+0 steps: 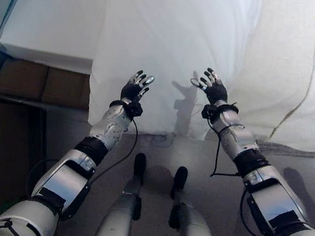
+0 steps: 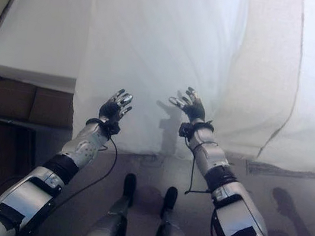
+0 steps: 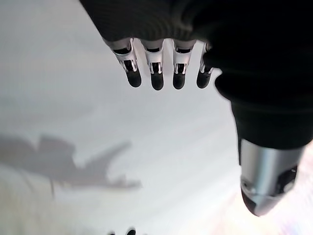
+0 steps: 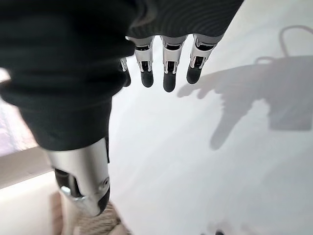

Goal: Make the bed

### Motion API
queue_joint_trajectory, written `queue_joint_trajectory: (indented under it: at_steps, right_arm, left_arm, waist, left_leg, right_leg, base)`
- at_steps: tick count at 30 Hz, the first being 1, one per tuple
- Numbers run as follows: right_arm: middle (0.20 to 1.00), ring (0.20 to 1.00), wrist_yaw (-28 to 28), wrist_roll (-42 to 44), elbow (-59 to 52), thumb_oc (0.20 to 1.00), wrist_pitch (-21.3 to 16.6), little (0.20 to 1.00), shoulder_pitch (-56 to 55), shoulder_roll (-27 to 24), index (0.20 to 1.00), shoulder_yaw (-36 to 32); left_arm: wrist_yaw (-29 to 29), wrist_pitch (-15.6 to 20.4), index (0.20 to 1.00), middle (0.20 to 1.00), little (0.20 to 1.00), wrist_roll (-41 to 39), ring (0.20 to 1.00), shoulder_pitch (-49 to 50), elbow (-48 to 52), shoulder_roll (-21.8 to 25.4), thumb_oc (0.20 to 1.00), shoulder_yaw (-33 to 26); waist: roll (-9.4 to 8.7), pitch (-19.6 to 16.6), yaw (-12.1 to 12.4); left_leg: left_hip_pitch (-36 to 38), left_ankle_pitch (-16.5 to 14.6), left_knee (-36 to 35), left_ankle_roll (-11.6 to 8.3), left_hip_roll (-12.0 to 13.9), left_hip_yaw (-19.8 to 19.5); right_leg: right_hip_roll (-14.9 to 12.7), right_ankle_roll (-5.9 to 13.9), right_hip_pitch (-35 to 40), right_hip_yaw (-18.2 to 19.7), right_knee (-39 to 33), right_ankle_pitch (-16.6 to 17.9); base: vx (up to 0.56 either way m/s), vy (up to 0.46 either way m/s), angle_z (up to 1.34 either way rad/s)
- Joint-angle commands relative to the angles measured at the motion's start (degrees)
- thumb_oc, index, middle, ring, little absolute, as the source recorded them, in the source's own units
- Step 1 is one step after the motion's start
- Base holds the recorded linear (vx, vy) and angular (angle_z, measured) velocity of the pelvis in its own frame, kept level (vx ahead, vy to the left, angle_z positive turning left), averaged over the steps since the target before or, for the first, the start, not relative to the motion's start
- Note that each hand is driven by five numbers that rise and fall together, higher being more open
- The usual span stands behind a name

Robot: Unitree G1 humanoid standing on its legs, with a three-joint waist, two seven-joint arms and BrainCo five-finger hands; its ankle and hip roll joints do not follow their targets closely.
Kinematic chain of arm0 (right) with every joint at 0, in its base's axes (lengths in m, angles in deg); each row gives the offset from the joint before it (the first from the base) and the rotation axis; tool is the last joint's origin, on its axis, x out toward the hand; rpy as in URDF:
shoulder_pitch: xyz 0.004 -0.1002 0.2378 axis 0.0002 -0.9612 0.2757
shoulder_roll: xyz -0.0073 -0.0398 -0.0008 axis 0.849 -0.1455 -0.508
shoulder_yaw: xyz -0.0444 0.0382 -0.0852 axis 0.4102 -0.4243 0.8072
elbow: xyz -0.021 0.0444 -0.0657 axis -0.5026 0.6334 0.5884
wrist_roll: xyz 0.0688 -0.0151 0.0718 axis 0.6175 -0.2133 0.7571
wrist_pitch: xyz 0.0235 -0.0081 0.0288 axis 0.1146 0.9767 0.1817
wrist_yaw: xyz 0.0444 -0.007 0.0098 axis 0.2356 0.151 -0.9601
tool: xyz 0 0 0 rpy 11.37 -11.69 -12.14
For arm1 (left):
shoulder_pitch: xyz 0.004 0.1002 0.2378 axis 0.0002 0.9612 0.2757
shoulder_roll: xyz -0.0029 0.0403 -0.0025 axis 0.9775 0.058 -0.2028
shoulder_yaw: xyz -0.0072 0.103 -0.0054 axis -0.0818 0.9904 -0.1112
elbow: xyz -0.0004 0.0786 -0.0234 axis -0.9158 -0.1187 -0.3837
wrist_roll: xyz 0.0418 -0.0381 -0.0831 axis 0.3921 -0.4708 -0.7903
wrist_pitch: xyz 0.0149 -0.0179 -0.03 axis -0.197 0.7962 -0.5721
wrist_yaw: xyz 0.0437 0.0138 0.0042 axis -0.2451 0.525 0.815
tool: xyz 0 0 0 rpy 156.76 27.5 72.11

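- The white duvet [image 1: 169, 42] lies along the middle of the bed and hangs over its near edge toward the floor, so the bed is not yet made.
- On its right lies an off-white blanket [image 1: 274, 64] with a dark seam line, also hanging over the near edge; on the left the bare white mattress [image 1: 52, 23] shows, which suggests the duvet needs spreading sideways.
- The left hand [image 1: 135, 87] is raised in front of the hanging part of the duvet, fingers straight and spread, holding nothing.
- The right hand [image 1: 211, 86] is raised beside it, near the duvet's right edge, fingers likewise apart and empty; whether either touches the cloth I cannot tell.
- Both hands seem poised to reach for the hanging edge.
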Motion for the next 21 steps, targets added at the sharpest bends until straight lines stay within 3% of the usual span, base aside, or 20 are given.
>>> queue_joint_trajectory:
  at_steps: [1, 5, 13, 21]
  right_arm:
    - [1.0, 1.0, 2.1, -2.63, 1.83, 1.0, -1.72, 1.0, 7.4, -1.22, 1.0, 2.0]
    - [1.0, 1.0, 6.41, -9.4, 7.07, 1.0, -1.21, 1.0, 10.56, -1.13, 1.0, 3.73]
    - [1.0, 1.0, 7.46, -7.62, 15.87, 1.0, -0.97, 1.0, 14.72, 1.18, 1.0, 4.09]
    - [1.0, 1.0, 8.12, -7.67, 20.95, 1.0, -0.75, 1.0, 14.98, 1.86, 1.0, 4.46]
  left_arm:
    - [-3.08, 1.92, 1.0, 1.0, 1.0, 4.52, 1.0, -7.5, -3.87, -0.28, 1.0, 1.1]
    - [-7.28, 2.63, 1.0, 1.0, 1.0, 8.51, 1.0, -10.19, -6.39, -1.34, 1.0, 2.83]
    - [-8.79, 1.39, 1.0, 1.0, 1.0, 10.77, 1.0, -13.81, -13.45, -1.54, 1.0, 3.68]
    - [-9.25, 0.0, 1.0, 1.0, 1.0, 14.5, 1.0, -16.08, -18.05, -0.36, 1.0, 4.9]
  waist:
    - [-1.6, -0.07, 0.58]
    - [-2.07, 0.94, 0.59]
    - [-2.3, 3.27, 0.45]
    - [-2.38, 3.31, 0.32]
  left_leg:
    - [-0.69, -2.19, 0.71, -3.07, -2.78, 1.49]
    - [-4.46, -2.91, 1.13, -3.87, -2.49, 0.4]
    - [-10.98, -1.61, 1.39, -4.57, -2.29, -0.99]
    - [-16.74, -1.47, 2.17, -4.56, -2.7, -2.34]
  right_leg:
    - [-1.73, 6.01, -2.59, 0.74, -1.49, 2.63]
    - [-1.11, 6.64, -5.04, 0.52, -3.26, 3.15]
    - [-1.21, 6.65, -10.87, -0.05, -3.27, 3.97]
    - [-1.38, 6.79, -15.77, -0.25, -3.7, 4.79]
  base:
    - [-0.01, -0.082, 0.16]
    - [0.04, -0.082, 0.08]
    - [0.0, -0.023, 0.04]
    - [0.02, -0.007, 0.08]
